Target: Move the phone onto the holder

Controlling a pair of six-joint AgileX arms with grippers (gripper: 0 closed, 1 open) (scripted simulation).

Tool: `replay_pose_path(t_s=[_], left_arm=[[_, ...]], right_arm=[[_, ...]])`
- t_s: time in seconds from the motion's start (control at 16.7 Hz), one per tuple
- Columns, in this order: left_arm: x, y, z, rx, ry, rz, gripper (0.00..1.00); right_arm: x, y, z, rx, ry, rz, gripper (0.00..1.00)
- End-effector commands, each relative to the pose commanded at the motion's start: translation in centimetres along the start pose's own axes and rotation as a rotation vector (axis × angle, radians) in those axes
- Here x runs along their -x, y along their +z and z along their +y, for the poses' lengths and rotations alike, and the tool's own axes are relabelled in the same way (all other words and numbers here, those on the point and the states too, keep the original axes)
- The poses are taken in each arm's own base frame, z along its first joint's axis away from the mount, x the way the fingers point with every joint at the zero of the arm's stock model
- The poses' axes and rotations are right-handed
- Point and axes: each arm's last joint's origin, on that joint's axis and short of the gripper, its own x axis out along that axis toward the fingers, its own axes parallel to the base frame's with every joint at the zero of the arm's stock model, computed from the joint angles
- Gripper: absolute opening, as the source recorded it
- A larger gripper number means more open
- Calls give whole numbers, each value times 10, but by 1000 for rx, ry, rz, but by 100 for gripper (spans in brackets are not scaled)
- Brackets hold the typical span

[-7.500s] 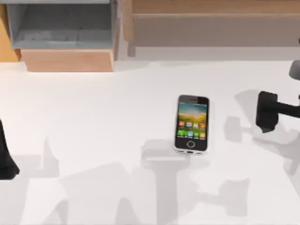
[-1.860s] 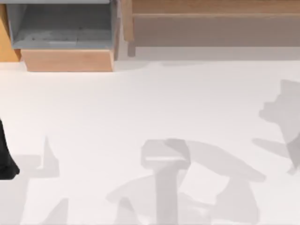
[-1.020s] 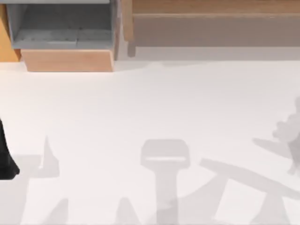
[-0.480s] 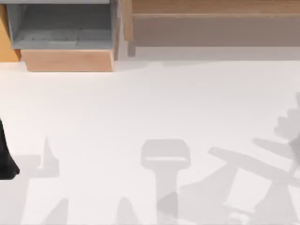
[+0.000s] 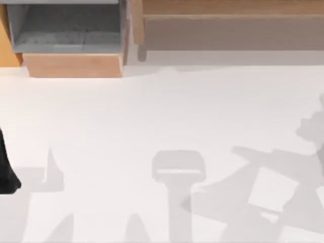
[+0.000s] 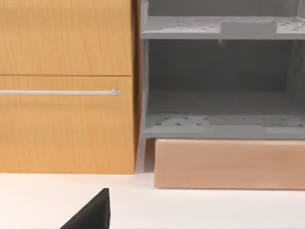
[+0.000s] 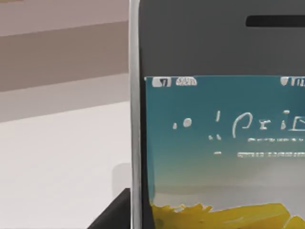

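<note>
1. Filling the right wrist view, the phone [image 7: 219, 143] sits close before that camera, screen lit.
2. The right pincer's grip: holding the phone.
3. The left arm [image 5: 6, 169] rests at the table's [image 5: 152, 116] left edge.

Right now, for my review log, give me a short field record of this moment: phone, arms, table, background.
phone: close before the right wrist camera, screen lit, silver rim along its edge; it is gripped
left arm: parked at the table's left edge, dark part visible
right hand: dark part beside the phone's rim; fingers not discernible
table: white surface, arm shadows toward the right
background: grey shelf unit and wooden cabinet at the far side
holder: right gripper
</note>
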Motion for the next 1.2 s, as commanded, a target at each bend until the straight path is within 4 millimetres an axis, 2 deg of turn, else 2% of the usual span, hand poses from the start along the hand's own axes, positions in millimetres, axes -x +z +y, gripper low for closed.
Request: replay_pose_path(t_s=[0.18,0.96,1.2], left_arm=[[0,0,0,0,0,0,100],[0,0,0,0,0,0,100],[0,0,0,0,0,0,100]], right_arm=[[0,0,0,0,0,0,0],[0,0,0,0,0,0,98],[0,0,0,0,0,0,100]])
